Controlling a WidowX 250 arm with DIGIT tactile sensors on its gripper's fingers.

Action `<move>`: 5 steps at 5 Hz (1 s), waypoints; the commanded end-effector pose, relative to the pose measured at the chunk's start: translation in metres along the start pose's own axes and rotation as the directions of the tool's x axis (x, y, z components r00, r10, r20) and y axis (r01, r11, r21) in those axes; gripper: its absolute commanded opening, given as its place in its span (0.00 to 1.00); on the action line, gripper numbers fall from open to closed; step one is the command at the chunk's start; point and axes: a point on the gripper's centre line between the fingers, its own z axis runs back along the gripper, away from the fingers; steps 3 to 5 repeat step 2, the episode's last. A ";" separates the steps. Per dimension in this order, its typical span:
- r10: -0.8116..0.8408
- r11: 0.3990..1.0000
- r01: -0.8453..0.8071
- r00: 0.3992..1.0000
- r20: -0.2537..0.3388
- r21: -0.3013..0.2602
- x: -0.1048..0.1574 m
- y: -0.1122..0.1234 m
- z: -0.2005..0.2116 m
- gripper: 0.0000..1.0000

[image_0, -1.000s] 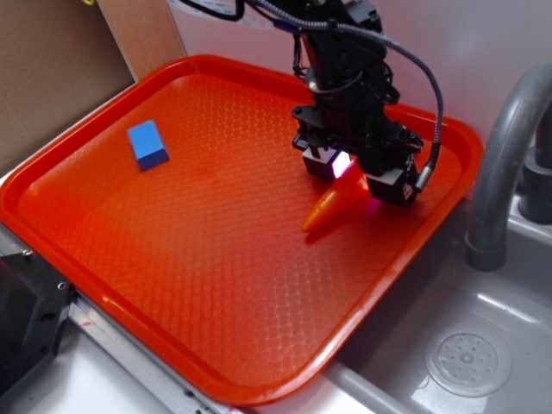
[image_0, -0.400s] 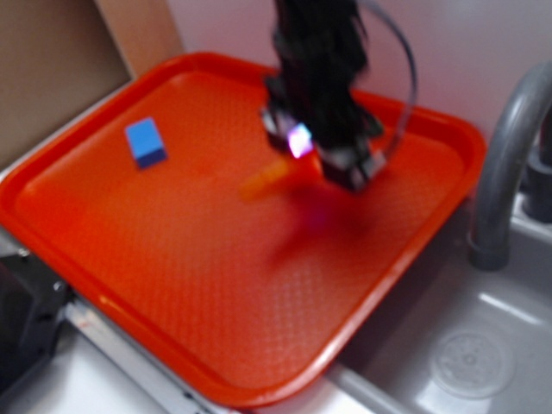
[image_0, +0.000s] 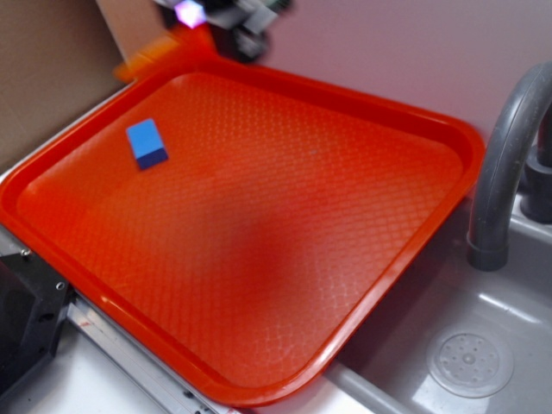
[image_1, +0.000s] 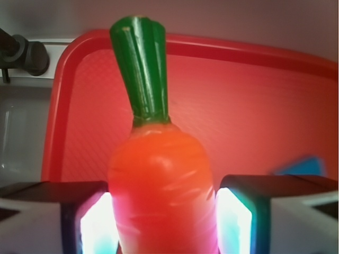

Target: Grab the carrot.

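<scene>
A large orange-red tray (image_0: 285, 259) with a fine diamond texture is filling most of the exterior view, sitting beside a grey sink (image_0: 483, 345) at the right, where a curved grey faucet (image_0: 504, 164) is rising and a round drain (image_0: 470, 364) is showing near the lower right corner. A small blue block (image_0: 147, 143) is lying on the tray's far left part, well apart from everything else. The gripper (image_0: 216, 13) is sitting at the very top edge of this view, blurred, above the tray's far rim, with a small purple-white light glowing on it. Just below and to its left, an orange smear is showing where the carrot (image_0: 159, 47) is hanging, lifted clear of the tray surface and too blurred to make out in detail. The wrist view is giving a sharp close look: the carrot (image_1: 159, 180) is standing between the two fingers, its glossy orange ribbed body filling the gap and its dark green stem pointing up and away from the camera. The fingers (image_1: 249, 211) are pressing against both sides of the carrot, so the claw is clamped on it, and their inner faces are glowing white and teal. Behind the carrot the red tray (image_1: 265, 106) is spreading out, a blurred edge of the blue block (image_1: 302, 165) is peeking over the right finger, and part of the sink (image_1: 21, 132) is showing at the left.
</scene>
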 end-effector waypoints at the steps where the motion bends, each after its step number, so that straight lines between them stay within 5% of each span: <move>1: 0.262 0.959 -0.275 0.951 0.161 0.062 -0.038 0.040 0.052 0.00; 2: 0.243 0.966 -0.249 0.967 0.075 0.070 -0.031 0.033 0.032 0.00; 5: 0.243 0.966 -0.249 0.967 0.075 0.070 -0.031 0.033 0.032 0.00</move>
